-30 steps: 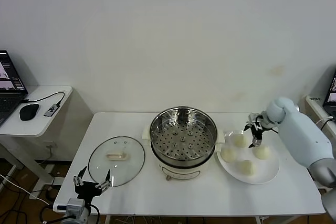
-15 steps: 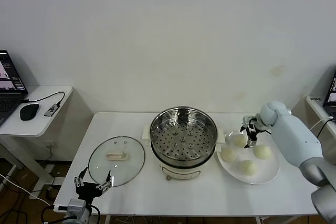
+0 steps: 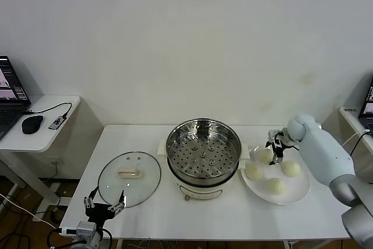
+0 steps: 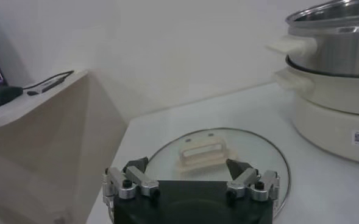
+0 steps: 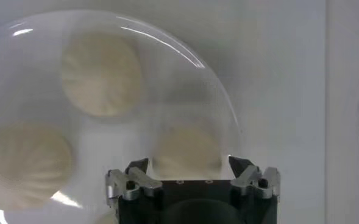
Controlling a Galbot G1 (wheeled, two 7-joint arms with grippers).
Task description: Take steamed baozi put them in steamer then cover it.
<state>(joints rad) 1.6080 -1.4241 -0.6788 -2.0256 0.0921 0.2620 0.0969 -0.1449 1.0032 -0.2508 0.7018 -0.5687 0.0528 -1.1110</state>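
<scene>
Several cream-white baozi lie on a white plate (image 3: 294, 193) at the right: one at the back left (image 3: 265, 156), one at the left (image 3: 254, 171), one at the right (image 3: 290, 168), one at the front (image 3: 275, 186). My right gripper (image 3: 274, 147) is open just above the back-left baozi (image 5: 187, 150), which sits between its fingertips in the right wrist view. The steel steamer (image 3: 203, 155) stands mid-table with its perforated tray empty. The glass cover (image 3: 129, 178) lies flat at the left, also in the left wrist view (image 4: 219, 158). My left gripper (image 3: 105, 206) is open, low at the front left.
A side table (image 3: 41, 126) with a mouse and a laptop stands at the far left. The steamer's cream base (image 4: 337, 115) rises close to the cover. The plate's rim (image 5: 222, 103) lies near the table's back right edge.
My right gripper has moved down a little over the back-left baozi. The left arm has barely moved.
</scene>
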